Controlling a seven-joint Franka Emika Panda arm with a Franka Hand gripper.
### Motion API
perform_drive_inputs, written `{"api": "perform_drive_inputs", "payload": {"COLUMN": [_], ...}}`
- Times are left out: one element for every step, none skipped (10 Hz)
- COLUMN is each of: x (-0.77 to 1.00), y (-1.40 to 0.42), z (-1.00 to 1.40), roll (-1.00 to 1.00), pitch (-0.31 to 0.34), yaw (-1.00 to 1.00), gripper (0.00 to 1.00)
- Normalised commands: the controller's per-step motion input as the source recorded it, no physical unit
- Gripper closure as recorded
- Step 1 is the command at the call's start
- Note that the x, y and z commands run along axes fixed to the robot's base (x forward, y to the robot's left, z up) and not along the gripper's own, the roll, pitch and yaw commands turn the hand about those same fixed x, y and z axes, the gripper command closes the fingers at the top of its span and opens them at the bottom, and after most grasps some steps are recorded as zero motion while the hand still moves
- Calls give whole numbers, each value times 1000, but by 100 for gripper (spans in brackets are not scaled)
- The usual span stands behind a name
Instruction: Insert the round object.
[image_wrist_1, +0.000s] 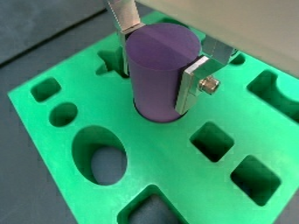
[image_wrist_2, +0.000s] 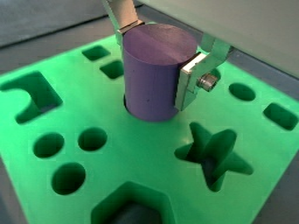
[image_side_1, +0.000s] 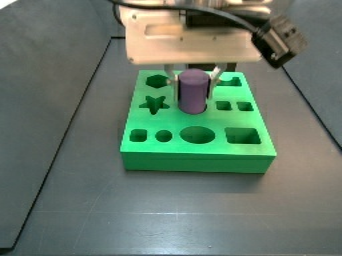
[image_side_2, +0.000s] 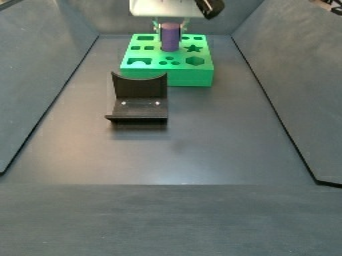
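Observation:
The round object is a matte purple cylinder peg (image_wrist_1: 158, 74), upright, its lower end sunk in a round hole in the middle of the green block (image_wrist_1: 70, 87). It also shows in the other wrist view (image_wrist_2: 156, 74) and in both side views (image_side_1: 194, 90) (image_side_2: 171, 37). My gripper (image_wrist_1: 160, 57) is shut on the peg, with one silver finger (image_wrist_1: 193, 86) on each side of it. The gripper also shows in a wrist view (image_wrist_2: 158, 54) and hangs over the block in a side view (image_side_1: 195, 72).
The green block (image_side_1: 201, 135) has several shaped holes: a star (image_wrist_2: 216, 153), an oval (image_wrist_1: 100, 153), squares (image_wrist_1: 214, 140) and small rounds (image_wrist_2: 91, 137). The dark fixture (image_side_2: 138, 97) stands on the floor in front of the block (image_side_2: 201, 70). Raised walls edge the dark floor.

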Motion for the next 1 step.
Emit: {"api": "perform_drive_inputs", "payload": {"x": [-29], "y": [-40], "z": [-29], "roll": [7], "pitch": [-59], "yaw": [29], "gripper": [100]}}
